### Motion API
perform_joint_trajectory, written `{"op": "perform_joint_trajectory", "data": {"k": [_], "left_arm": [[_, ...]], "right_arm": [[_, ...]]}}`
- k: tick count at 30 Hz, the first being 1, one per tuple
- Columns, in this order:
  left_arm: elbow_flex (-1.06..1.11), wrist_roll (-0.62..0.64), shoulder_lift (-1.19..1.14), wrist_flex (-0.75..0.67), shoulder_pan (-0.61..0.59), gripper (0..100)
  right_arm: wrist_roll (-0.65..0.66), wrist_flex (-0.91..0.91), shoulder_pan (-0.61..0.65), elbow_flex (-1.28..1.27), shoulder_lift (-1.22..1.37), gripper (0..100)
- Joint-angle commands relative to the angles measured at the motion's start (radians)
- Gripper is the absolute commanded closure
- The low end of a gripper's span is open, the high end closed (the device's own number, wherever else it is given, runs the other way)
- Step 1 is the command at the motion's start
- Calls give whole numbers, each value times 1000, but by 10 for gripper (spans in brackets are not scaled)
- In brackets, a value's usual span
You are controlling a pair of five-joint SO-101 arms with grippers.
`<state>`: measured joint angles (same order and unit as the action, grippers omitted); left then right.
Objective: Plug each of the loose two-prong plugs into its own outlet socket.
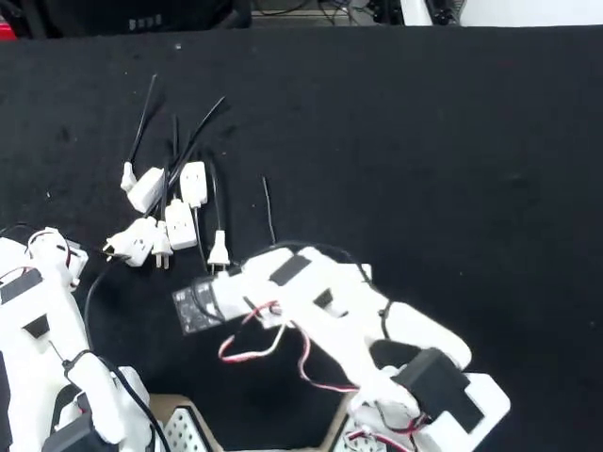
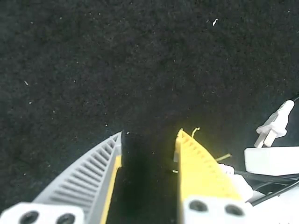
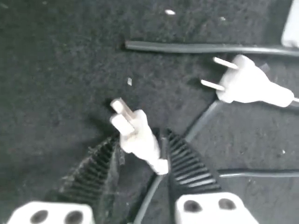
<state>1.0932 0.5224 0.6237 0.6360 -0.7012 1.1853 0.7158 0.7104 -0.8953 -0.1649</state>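
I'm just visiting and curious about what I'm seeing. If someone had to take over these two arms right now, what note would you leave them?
Right gripper: closing on a white two-prong plug, prongs pointing away from the wrist, cord trailing back toward it.
Left gripper: open, empty, over bare black table.
Things: white sockets and further plugs lie bunched on the left arm's side of the table. A second plug lies loose beside that one.
Done: one plug nearly gripped. Whether any plug is already seated, I cannot tell.
Left: grip the plug and seat it in a socket, then the others.
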Motion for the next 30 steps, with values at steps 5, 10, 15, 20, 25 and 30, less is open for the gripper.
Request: {"op": "perform_joint_trajectory", "data": {"k": [5,10,15,20,25,30], "left_arm": [[-24,5,29,-6,-8,812],[-27,5,29,-6,7,812],[-22,3,25,-6,54,812],[-22,3,25,-6,51,812],[-22,3,29,-6,56,812],[-22,3,29,-6,53,812]], "right_arm": [[-420,313,-60,219,-191,988],[-598,353,-63,182,-150,988],[-603,155,-46,114,44,988],[-643,83,-40,113,87,978],[-646,183,-46,117,31,845],[-644,173,-77,111,12,858]]}}
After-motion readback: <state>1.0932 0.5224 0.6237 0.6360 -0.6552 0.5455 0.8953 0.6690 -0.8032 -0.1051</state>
